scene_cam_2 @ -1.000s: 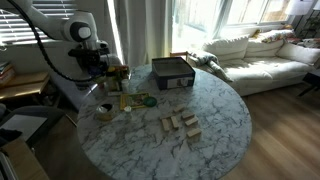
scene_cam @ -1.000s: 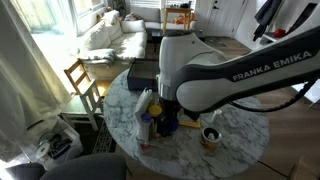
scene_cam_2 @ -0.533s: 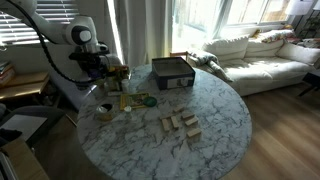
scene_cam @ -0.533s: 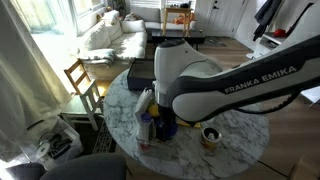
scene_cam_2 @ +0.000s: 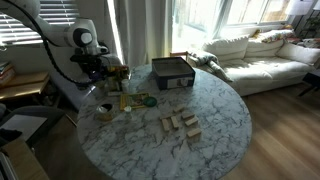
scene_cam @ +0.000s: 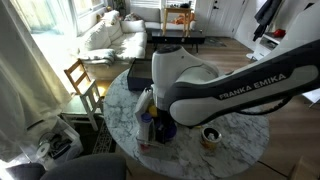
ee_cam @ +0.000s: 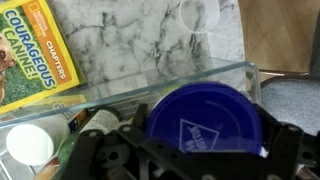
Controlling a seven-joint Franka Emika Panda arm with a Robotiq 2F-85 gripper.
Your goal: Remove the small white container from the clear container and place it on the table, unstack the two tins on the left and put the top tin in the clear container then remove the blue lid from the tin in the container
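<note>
In the wrist view the blue lid (ee_cam: pixel 205 125) fills the space between my black fingers (ee_cam: pixel 100 160), just inside the wall of the clear container (ee_cam: pixel 150 85). My gripper (ee_cam: pixel 200 160) is almost fully open at the lid's edges. The top tin is hidden under the lid. A white-capped bottle (ee_cam: pixel 30 145) lies in the container at the left. The small white container (ee_cam: pixel 197 12) stands on the marble table beyond it. In both exterior views my gripper (scene_cam: pixel 165 122) (scene_cam_2: pixel 95 72) hangs over the container at the table's edge. A second round tin (scene_cam: pixel 210 135) (scene_cam_2: pixel 104 112) sits open on the table nearby.
A yellow-green book (ee_cam: pixel 30 50) (scene_cam_2: pixel 130 101) lies on the marble table (scene_cam_2: pixel 220 110) beside the container. A dark box (scene_cam_2: pixel 172 72) stands at the back and several wooden blocks (scene_cam_2: pixel 180 125) lie mid-table. A wooden chair (scene_cam: pixel 82 80) stands beyond the table edge.
The arm's upper body has come down slightly. The gripper has stayed at the clear container with the blue lid.
</note>
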